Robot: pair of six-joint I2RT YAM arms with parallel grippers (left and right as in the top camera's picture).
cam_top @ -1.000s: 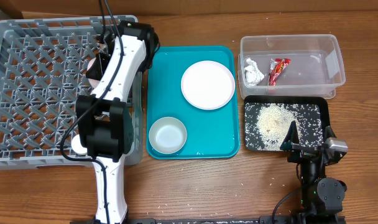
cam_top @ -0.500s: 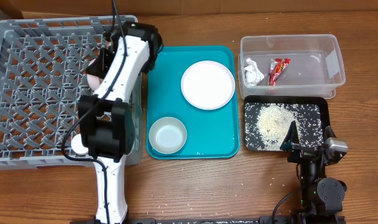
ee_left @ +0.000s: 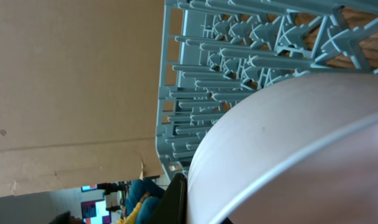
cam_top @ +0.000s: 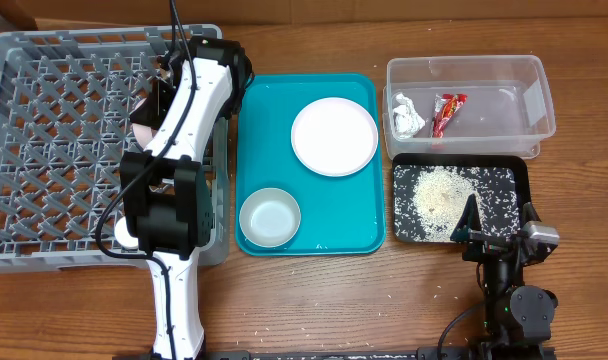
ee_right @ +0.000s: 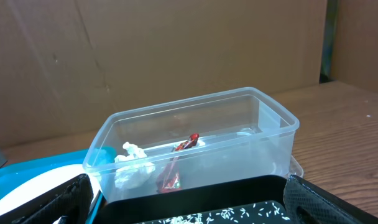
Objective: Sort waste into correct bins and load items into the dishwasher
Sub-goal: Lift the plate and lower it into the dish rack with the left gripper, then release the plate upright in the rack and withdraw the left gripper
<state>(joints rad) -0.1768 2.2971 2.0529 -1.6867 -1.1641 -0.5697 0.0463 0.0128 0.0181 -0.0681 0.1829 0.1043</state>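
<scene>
My left gripper (cam_top: 161, 97) is over the right side of the grey dish rack (cam_top: 54, 130), shut on a white plate with a pinkish back (cam_top: 144, 127) held on edge. In the left wrist view that plate (ee_left: 288, 143) fills the frame beside a black finger (ee_left: 176, 199), with the rack's lattice (ee_left: 239, 62) behind. A second white plate (cam_top: 334, 137) and the white bowl (cam_top: 270, 218) lie on the teal tray (cam_top: 364, 235). The clear tub (cam_top: 524, 125) holds the tissue (cam_top: 406, 115) and red wrapper (cam_top: 447, 112). Rice (cam_top: 439, 193) lies in the black tray (cam_top: 519, 175). My right gripper (cam_top: 494, 232) is open and empty at that tray's near edge. The chopsticks are out of view.
A small white round object (cam_top: 127, 233) shows at the rack's near right corner under my left arm. Loose rice grains (cam_top: 442, 291) are scattered in the black tray. The right wrist view shows the tub (ee_right: 270, 143), wrapper (ee_right: 173, 180) and tissue (ee_right: 132, 163).
My left gripper has shifted a little to the left, further over the rack, with the plate in it. The right arm has not moved.
</scene>
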